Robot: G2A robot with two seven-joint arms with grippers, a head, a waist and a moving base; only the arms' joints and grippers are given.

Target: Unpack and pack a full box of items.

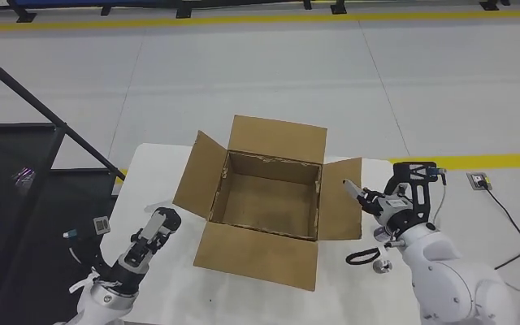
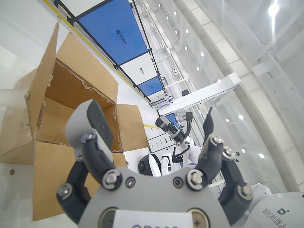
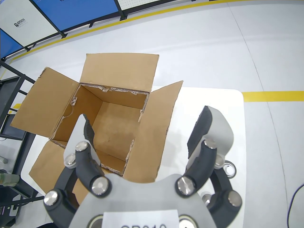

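Top view, table and contents. The white table [image 1: 158, 171] carries one cardboard box [image 1: 280, 140] at its centre, with all four flaps folded outward and the floor bare, so you are probably at the turn from unpacking to packing. The left gripper [image 1: 162, 221] sits near the box's left flap with its jaws spread and nothing between them. The right gripper [image 1: 357, 193] hangs just beside the right flap, likewise released and empty, with its fingers pointing toward the cavity. A small black loop of cable hangs from the right arm, and on the table beside the box's near right corner lies what looks like a metal ring [image 1: 382, 265]; its exact form is hard to tell.

To do this step well, pick up each piece from above and lift it clear of the raised right flap before you cross over. Lower it straight through the opening, because a sideways entry would likely catch the ragged inner edges. Keep the left gripper ready to steady the box.
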